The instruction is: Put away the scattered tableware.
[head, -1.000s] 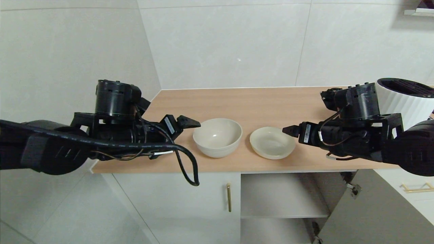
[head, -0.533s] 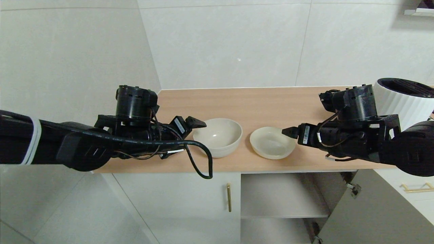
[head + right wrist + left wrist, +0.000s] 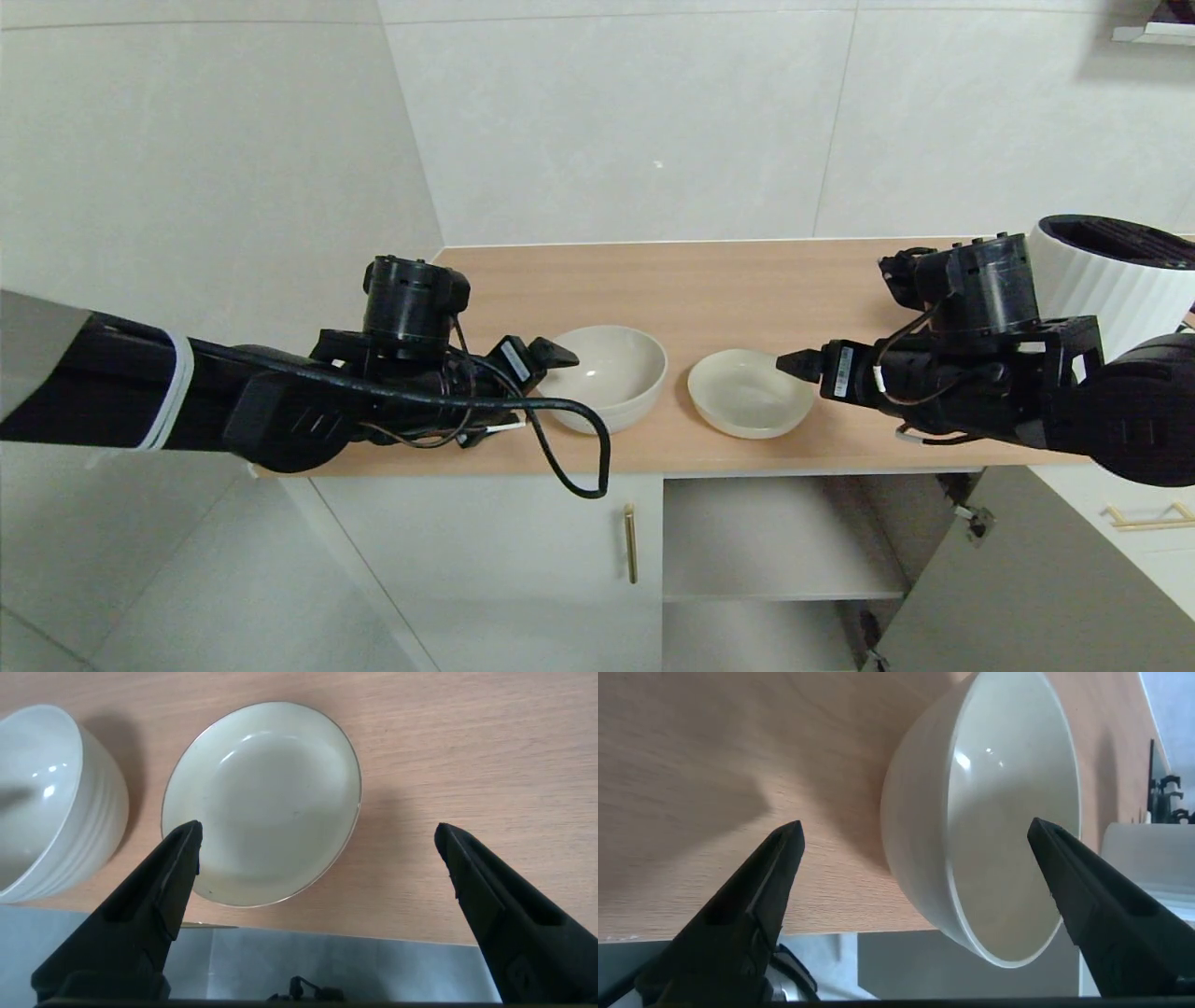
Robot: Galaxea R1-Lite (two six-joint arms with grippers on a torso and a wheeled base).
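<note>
Advancing since a second ago, the left gripper [image 3: 915, 831] now has its spread fingers either side of the deep cream ceramic bowl [image 3: 1008, 859]; whether they touch it cannot be made out. The right gripper [image 3: 318, 829], fingers also apart, hangs just before the shallow cream dish [image 3: 266, 803] on the wooden countertop [image 3: 691, 280]. Behind that arm, a white ribbed container [image 3: 1111, 280] is partly hidden.

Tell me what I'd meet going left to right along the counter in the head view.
left tool → bowl → dish → right tool → ribbed pot
</note>
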